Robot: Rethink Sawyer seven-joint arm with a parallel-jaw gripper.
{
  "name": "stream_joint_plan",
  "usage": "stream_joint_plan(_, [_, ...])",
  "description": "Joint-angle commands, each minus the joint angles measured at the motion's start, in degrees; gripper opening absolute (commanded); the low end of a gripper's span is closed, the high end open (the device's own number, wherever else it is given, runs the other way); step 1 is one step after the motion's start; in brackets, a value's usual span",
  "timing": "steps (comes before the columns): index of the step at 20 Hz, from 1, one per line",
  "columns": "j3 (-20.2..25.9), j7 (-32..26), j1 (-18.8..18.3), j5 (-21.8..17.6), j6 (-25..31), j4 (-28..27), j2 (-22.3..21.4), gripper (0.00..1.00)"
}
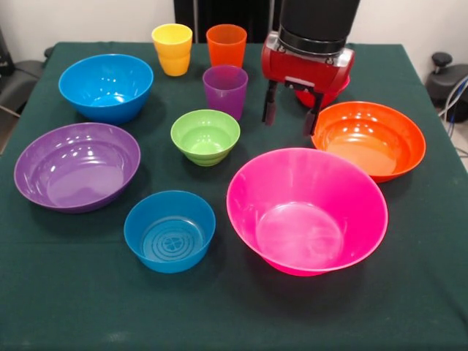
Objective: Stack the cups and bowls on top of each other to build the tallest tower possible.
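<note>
Three cups stand apart at the back of the table: yellow [172, 48], orange [226, 44] and translucent purple [224, 90]. A small green bowl [205, 136] sits in front of the purple cup. A small blue bowl [170, 230] is at the front. Mid-sized blue [106, 86], purple [77, 166] and orange [368, 139] bowls and a large pink bowl [306, 210] lie around. My gripper [292, 117] hangs open and empty right of the purple cup. A small red bowl [327, 93] shows partly behind it. Nothing is stacked.
The dark green tablecloth [66, 292] covers the table. A black chair or stand part [447, 77] is at the right edge, beyond the table.
</note>
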Motion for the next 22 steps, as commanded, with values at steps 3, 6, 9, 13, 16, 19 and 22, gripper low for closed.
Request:
stream_joint_plan(3, [4.57,6.79,-1.39,0.73,3.06,3.91,-1.19,1.00])
stream_joint_plan(6, [4.96,7.39,-1.39,1.06,2.16,4.57,-1.20,1.00])
stream_joint_plan(9, [5.49,7.03,-1.78,0.87,1.15,5.39,-1.39,1.00])
stream_joint_plan(13, [5.81,6.67,-2.18,0.56,0.44,6.41,-1.80,1.00])
stream_joint_plan(16, [5.43,7.23,-1.78,0.37,-0.12,6.40,-1.51,1.00])
stream_joint_plan(19, [5.52,7.15,-1.86,0.34,-0.28,6.74,-1.53,1.00])
stream_joint_plan(22, [4.84,8.13,-1.01,0.43,-0.35,6.97,-1.68,1.00])
